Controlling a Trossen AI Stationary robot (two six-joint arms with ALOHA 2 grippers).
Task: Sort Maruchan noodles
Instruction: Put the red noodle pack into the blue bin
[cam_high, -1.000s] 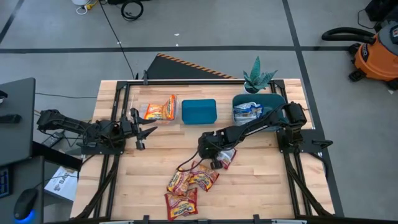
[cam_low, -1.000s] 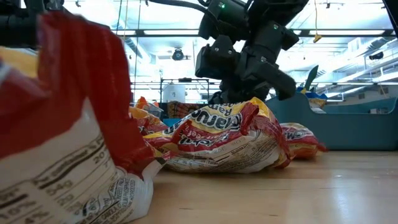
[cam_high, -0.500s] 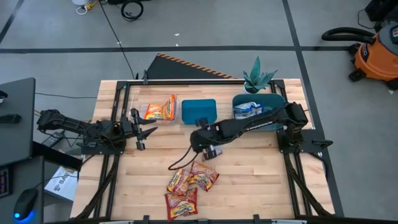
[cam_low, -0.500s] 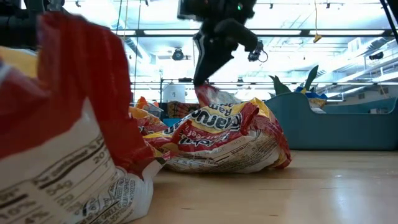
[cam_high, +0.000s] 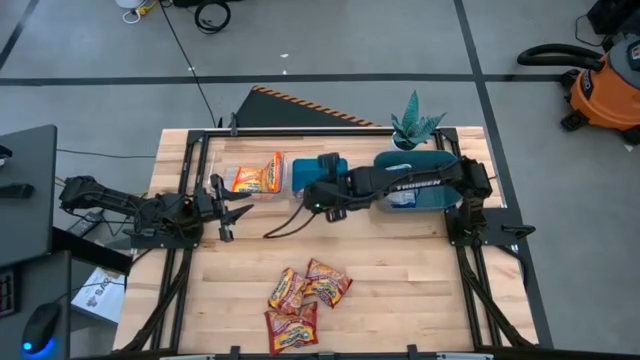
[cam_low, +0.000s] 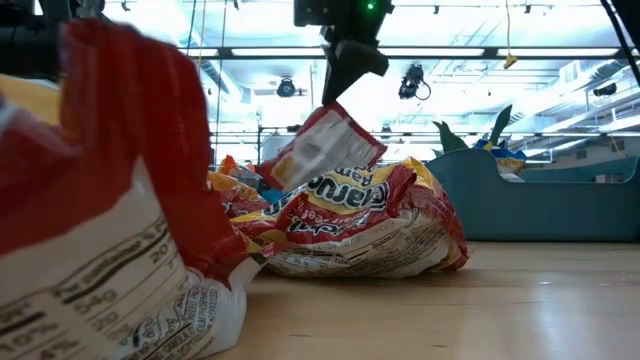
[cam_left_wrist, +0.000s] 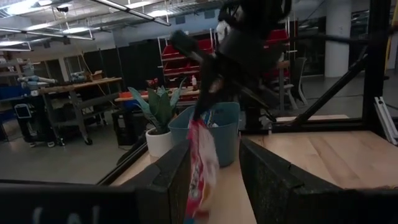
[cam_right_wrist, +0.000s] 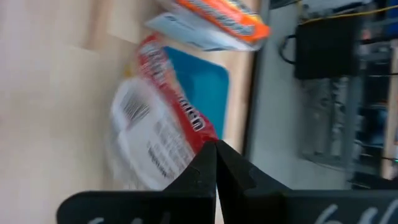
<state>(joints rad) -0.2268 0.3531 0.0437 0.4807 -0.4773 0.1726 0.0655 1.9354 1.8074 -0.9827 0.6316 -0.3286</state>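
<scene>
My right gripper (cam_low: 342, 88) hangs above the table beside the middle teal bin (cam_high: 318, 166), shut on a red-and-yellow noodle packet (cam_low: 325, 150). The left wrist view shows this packet (cam_left_wrist: 203, 168) dangling, and the right wrist view shows it (cam_right_wrist: 155, 146) too. Several more red-and-yellow packets (cam_high: 304, 296) lie in a heap on the near part of the table. Orange packets (cam_high: 257, 176) lie in the clear left bin. Blue-and-white packets (cam_high: 400, 198) peek out of the right teal bin (cam_high: 432, 160). My left gripper (cam_high: 226, 210) waits open near the table's left side. My right gripper pinches the red-and-yellow packet by its upper red edge (cam_right_wrist: 205, 138) between the two shut fingers, coming from above. The packet hangs tilted below the fingers, lifted clear of the table and of the heap.
A potted plant (cam_high: 414, 124) stands at the far edge behind the right bin. A dark cable (cam_high: 287, 224) trails from the right arm over the table's middle. Bare wood lies between the bins and the heap (cam_low: 350, 225).
My right gripper has risen from the heap with one red-and-yellow packet and swung toward the far edge and the left, up to the middle teal bin. The packet has come clear of the table and now hangs tilted. The remaining heap stayed put.
</scene>
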